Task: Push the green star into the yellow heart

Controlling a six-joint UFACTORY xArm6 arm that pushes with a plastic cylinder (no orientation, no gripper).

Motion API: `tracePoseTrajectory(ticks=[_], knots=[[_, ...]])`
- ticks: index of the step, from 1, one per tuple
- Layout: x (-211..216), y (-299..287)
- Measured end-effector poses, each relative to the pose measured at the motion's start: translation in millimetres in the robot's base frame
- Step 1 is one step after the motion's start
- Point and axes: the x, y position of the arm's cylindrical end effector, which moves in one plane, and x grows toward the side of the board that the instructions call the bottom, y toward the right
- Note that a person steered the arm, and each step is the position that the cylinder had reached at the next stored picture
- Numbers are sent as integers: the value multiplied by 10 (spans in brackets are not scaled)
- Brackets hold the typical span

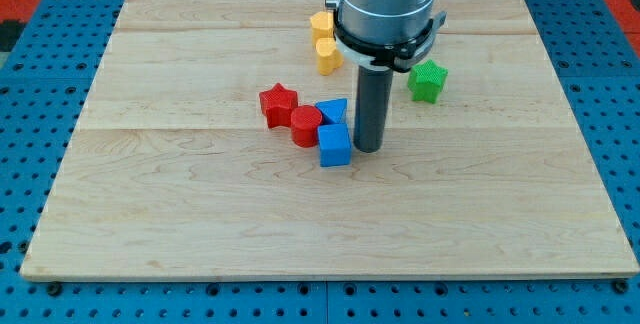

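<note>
— Where's the green star [427, 81] sitting?

— Toward the view's upper right on the desk [200, 224], well apart from my tip [367, 150], which rests just beside the blue cube [334, 146], on its right. The yellow heart [328, 56] lies to the star's left, past the arm's body, with a second yellow block [321, 25] touching it from above.

— How will the star handle?

— It looks like a small rigid plastic piece, light, likely to slide easily on smooth wood. Its points may make it spin if struck off-centre, so I'd press on its right side, squarely, aiming left.

— Any hand closing on it?

— There's no hand here, only a rod, so nothing is released or clenched; it just shoves.

— Room to work?

— The pale planks look flat and even. The red star [279, 102], red cylinder [306, 125] and blue triangle [333, 111] cluster at the middle, below the route. A blue perforated surround [30, 84] frames the board.
</note>
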Motion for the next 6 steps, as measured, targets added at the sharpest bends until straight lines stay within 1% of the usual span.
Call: tracePoseTrajectory(ticks=[1,2,3,4,5,6], knots=[[182,481],[73,815],[-414,898],[-949,766],[-1353,459],[-1605,1]])
